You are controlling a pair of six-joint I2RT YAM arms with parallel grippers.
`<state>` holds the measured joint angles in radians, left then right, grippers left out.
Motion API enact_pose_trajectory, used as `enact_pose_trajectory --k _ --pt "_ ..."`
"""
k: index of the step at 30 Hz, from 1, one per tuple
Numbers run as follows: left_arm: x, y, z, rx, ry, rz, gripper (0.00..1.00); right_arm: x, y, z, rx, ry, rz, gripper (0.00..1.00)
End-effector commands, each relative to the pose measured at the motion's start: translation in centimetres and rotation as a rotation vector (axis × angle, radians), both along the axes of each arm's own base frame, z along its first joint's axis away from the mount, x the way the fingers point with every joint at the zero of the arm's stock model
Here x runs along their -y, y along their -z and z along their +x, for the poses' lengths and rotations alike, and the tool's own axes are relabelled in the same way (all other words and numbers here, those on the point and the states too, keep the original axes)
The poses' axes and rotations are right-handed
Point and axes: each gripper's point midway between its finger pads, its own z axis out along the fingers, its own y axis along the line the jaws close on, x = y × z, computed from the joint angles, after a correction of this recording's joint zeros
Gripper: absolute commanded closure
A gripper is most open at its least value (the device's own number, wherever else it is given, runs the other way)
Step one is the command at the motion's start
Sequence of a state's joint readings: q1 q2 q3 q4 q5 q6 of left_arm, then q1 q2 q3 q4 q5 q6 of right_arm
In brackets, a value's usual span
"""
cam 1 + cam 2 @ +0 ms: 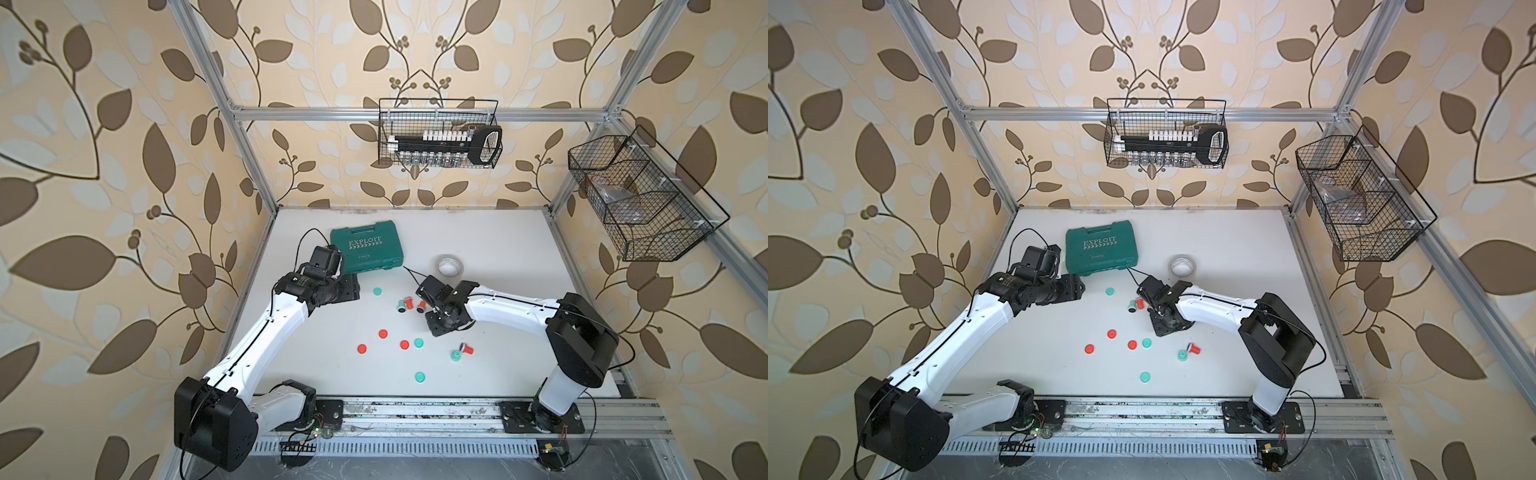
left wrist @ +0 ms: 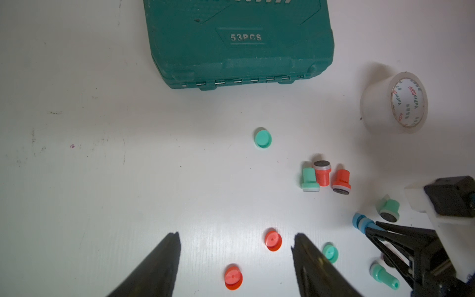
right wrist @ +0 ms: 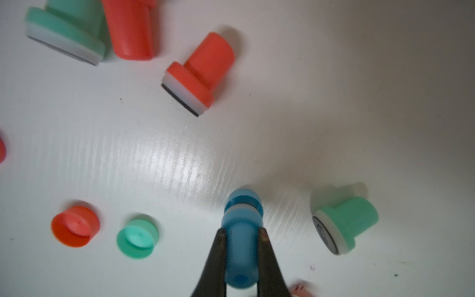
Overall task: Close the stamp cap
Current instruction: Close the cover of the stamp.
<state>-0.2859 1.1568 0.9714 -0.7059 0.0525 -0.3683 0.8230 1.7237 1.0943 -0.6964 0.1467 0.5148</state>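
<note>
1. The right pincer point(image 3: 241, 231) is clamped on the blue stamp point(image 3: 243, 210), holding it by its thin handle just above the white table point(image 1: 498, 249).
2. This stamp looks done. A blue cap sits on its wide end, with a white ring showing. I cannot tell if it is pushed on all the way.
3. The left pincer point(image 2: 236, 235) is wide apart and holds nothing.
4. I think lots is left. A red stamp point(image 3: 198, 74) and a green stamp point(image 3: 344, 223) lie open on the table, and loose caps lie near them, like a green cap point(image 3: 137, 236).
5. The blue stamp's long way runs in line with the pincer's fingers. Its capped end points out past the tips, down toward the table. Its handle end points back into the pincer.
</note>
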Motion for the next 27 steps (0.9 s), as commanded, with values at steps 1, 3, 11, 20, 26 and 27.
enact_pose_trajectory --k 1,3,11,20,26,27 --pt "-0.3 -1.5 0.4 0.052 -0.003 -0.008 0.28 -0.1 -0.1 0.3 0.009 -0.012 -0.026 1.00" --pt "-0.3 -1.5 0.4 0.052 -0.002 -0.006 0.28 -0.1 -0.1 0.3 0.007 -0.011 -0.027 1.00" --pt "-0.4 -1.5 0.4 0.052 -0.003 -0.005 0.28 -0.2 0.2 0.4 0.002 -0.018 -0.034 1.00" --pt "-0.3 -1.4 0.5 0.050 0.000 -0.008 0.28 0.0 0.6 0.2 -0.011 -0.016 -0.048 1.00" --pt "-0.3 -1.4 0.5 0.049 0.002 -0.007 0.28 0.0 0.8 0.2 -0.019 -0.015 -0.054 1.00" --pt "-0.3 -1.4 0.5 0.048 0.001 -0.007 0.28 -0.1 0.8 0.3 -0.015 -0.014 -0.052 1.00"
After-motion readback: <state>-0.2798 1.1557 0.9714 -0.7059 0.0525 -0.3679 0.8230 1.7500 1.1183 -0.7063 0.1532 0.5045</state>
